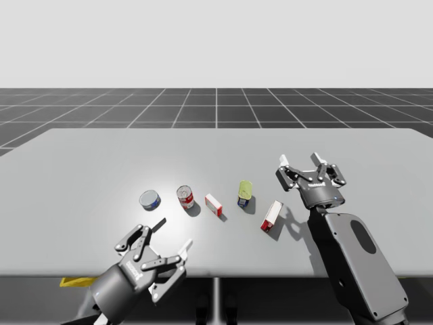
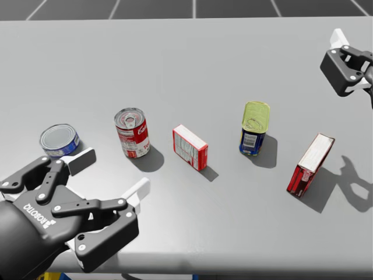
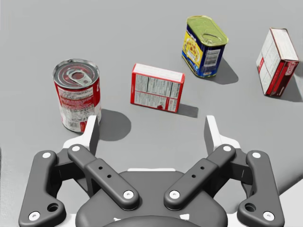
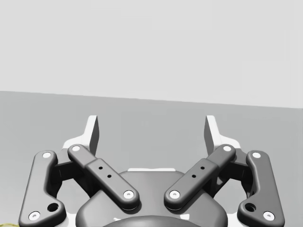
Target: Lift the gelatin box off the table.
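**Left gripper.** My left gripper hangs over the near edge of the table. Its fingers are spread wide and hold nothing.

**Position of the target.** The small red-and-white box stands ahead of the left gripper, roughly in line with the gap between the fingers and clear of both. I take it to be the gelatin box (a larger red box stands further off to the right, so this is a judgement). It rests on a long narrow side with its broad printed face towards the gripper. The red can is near it on one side and the blue-and-yellow tin is beyond it on the other. Neither touches it.

**Handling assessment.** It is probably light, thin cardboard. The walls are likely to buckle under a hard pinch, and the print looks smooth and may slip. I recommend taking it across the two broad faces near the middle with moderate pressure. As it stands on a narrow side, a push from one finger could tip it.

**Far side.** My right gripper is also spread wide and empty. It sits beyond the larger red box, well apart from the target.
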You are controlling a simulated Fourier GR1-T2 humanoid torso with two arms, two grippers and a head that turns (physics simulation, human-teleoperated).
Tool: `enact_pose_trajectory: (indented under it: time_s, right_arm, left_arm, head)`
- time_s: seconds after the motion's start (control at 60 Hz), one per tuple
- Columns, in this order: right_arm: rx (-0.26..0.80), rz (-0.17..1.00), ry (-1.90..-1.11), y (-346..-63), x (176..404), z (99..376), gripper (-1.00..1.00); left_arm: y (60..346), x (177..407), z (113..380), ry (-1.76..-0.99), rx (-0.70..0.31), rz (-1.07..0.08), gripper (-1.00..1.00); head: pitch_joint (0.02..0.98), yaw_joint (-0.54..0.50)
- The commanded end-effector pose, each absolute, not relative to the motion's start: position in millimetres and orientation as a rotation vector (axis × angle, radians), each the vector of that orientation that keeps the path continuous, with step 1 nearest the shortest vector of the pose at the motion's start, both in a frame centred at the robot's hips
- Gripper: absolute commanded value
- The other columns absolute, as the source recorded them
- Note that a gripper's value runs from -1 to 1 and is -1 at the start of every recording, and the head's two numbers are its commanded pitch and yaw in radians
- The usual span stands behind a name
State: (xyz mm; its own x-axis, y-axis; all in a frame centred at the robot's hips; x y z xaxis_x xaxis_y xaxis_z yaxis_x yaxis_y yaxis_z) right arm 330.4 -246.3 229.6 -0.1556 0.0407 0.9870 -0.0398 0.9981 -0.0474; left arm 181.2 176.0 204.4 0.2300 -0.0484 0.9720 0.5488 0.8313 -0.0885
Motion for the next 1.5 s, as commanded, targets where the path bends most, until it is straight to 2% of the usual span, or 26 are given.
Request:
enact_pose_trajectory:
  time_s: [0.017, 0.367, 0.733, 1.0, 1.25, 1.5]
  right_arm:
    - [-0.019, 0.068, -1.738, -247, 330, 231, -1.0]
    - [-0.023, 0.069, -1.741, -247, 330, 231, -1.0]
    - [-0.024, 0.067, -1.739, -248, 329, 232, -1.0]
    - [-0.018, 0.063, -1.738, -249, 328, 232, -1.0]
    - [-0.019, 0.061, -1.74, -250, 328, 233, -1.0]
    - [-0.015, 0.061, -1.739, -252, 328, 234, -1.0]
  left_arm:
    - [164, 188, 184, -1.231, -0.5, -0.442, -1.0]
    - [134, 222, 173, -1.177, -0.521, -0.479, -1.0]
    - [98, 259, 171, -1.188, -0.428, -0.509, -1.0]
    - [84, 285, 164, -1.186, -0.343, -0.486, -1.0]
    - [75, 305, 155, -1.159, -0.317, -0.473, -1.0]
    - [74, 309, 142, -1.129, -0.305, -0.467, -1.0]
  head:
    - [0.836, 0.03]
    - [0.836, 0.03]
    - [0.836, 0.02]
    - [0.839, 0.02]
    - [0.843, 0.02]
    - [0.844, 0.0]
